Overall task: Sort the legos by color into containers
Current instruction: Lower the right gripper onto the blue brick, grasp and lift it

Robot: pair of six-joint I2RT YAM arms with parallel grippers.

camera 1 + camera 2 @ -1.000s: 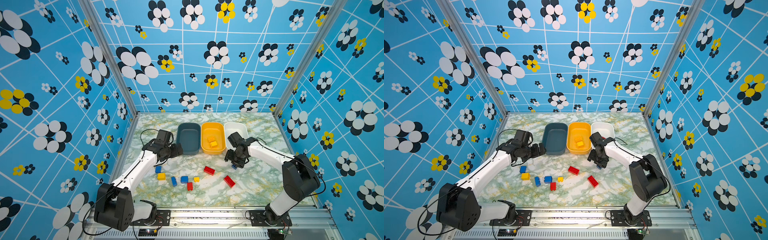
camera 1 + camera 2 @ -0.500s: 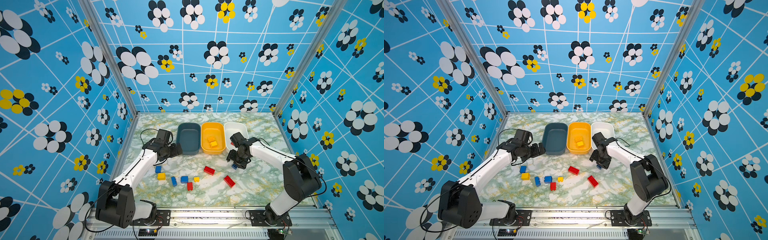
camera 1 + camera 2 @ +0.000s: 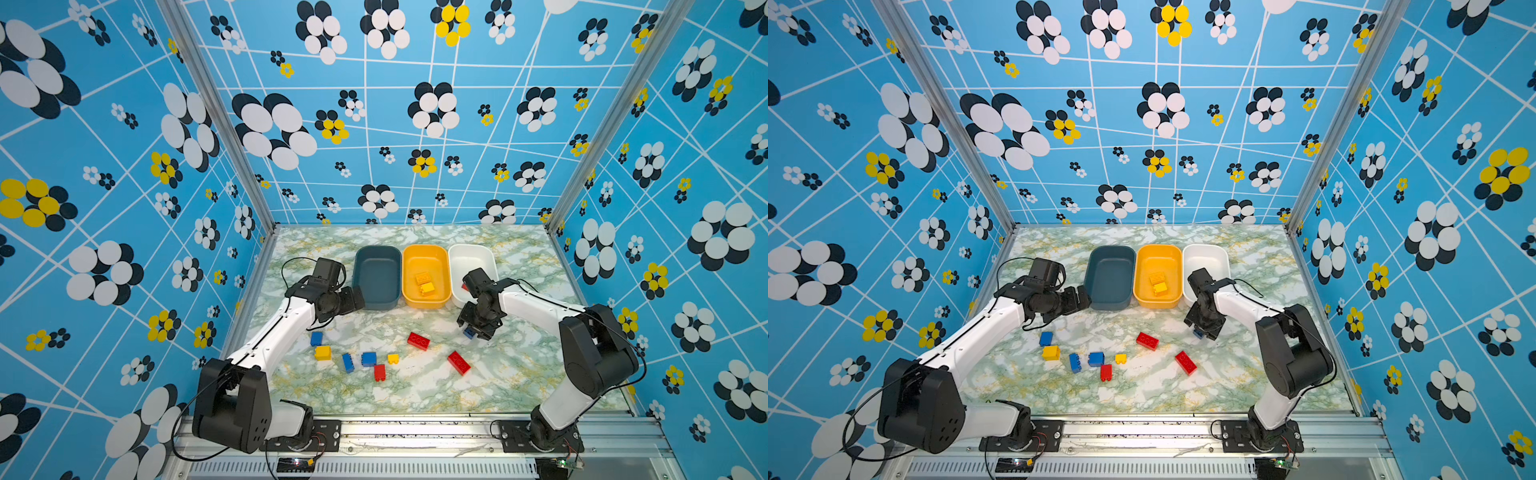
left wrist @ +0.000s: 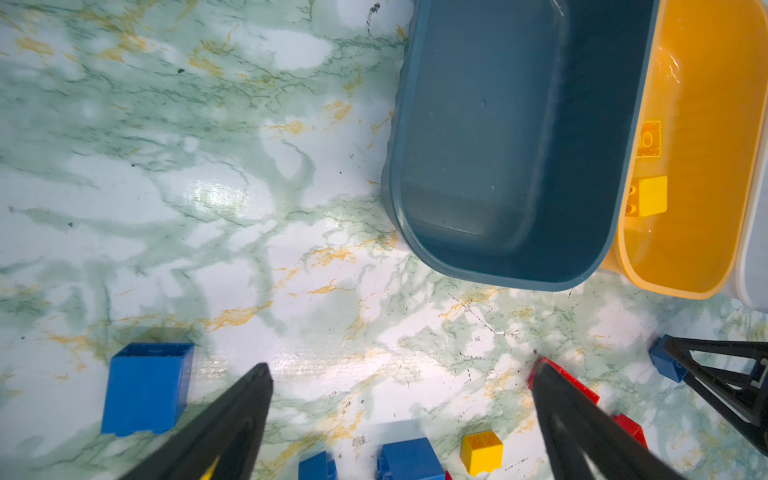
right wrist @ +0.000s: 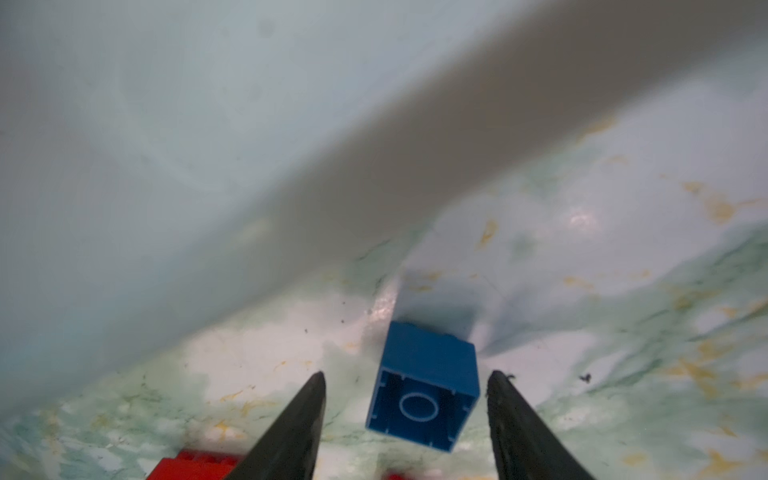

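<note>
1. Right tool (image 5: 408,376) is part-open, straddling the blue brick (image 5: 424,386). There's a gap on both sides and nothing is gripped yet.
2. The brick sits on the table (image 3: 415,395) just in front of the white tub (image 3: 473,255), between the fingers (image 5: 291,424) and closer to one of them. It's square, so no long axis. It's tipped on its side, hollow underside toward the wrist camera.
3. Flanks are smooth, hard plastic and flat, good for the pads. My guess: it could skate on the glossy marble-print table if the close lands off-centre.
4. Left tool (image 4: 401,368) is wide and empty, beside the empty teal tub (image 3: 376,276) and nearer to it than the right tool.
</note>
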